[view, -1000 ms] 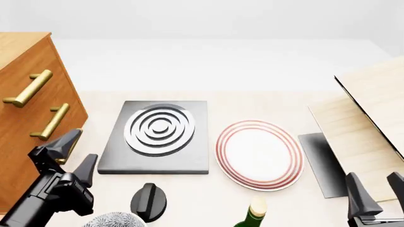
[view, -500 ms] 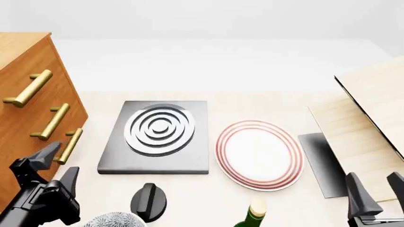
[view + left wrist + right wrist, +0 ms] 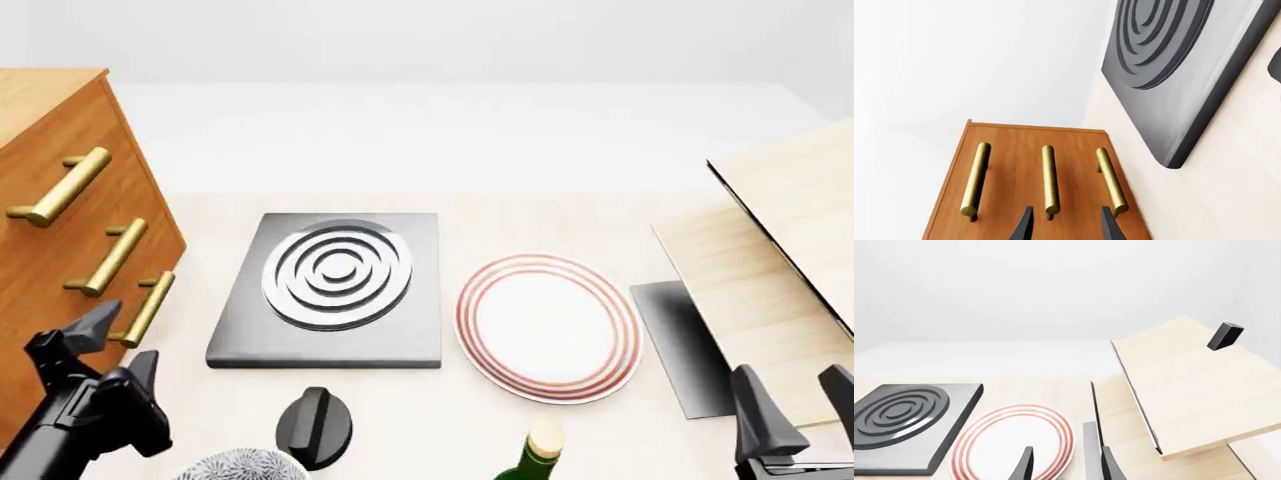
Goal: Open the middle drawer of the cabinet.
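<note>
No readable writing anywhere. Left gripper (image 3: 114, 354) open, just short of cabinet (image 3: 54, 290), facing middle drawer (image 3: 1046, 170) handle; right gripper (image 3: 794, 395) open, idle.

Cabinet (image 3: 60, 230) at counter's (image 3: 534, 215) left edge, burner slab (image 3: 334, 290) just right of it, plate (image 3: 547, 325) right of slab, slanted boards (image 3: 781, 270) far right, knob (image 3: 314, 425) and bottle (image 3: 534, 455) nearest front.

light: bright, even, diffuse | shadows: faint, soft | glare: none | focus: sharp throughout
</note>
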Robot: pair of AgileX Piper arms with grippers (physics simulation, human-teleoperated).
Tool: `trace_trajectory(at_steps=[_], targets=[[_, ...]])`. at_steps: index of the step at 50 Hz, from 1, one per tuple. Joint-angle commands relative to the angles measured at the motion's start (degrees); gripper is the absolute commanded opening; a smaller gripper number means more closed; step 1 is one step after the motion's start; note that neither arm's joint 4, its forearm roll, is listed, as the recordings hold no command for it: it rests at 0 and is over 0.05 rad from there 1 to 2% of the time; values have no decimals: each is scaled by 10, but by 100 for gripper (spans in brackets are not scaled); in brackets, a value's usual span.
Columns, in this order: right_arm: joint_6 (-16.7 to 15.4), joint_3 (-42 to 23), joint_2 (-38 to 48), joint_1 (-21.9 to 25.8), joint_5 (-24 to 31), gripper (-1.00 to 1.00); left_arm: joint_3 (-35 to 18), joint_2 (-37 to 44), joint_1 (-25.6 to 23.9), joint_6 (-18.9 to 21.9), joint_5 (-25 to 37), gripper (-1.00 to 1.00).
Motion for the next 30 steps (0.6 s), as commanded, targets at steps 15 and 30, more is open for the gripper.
trace_trajectory(at_steps=[15,30], targets=[[4,2,17,-4,-15,100,0,153,43,1,-160,100],[5,3,24,-4,-21,100,-8,147,71,16,-175,100]])
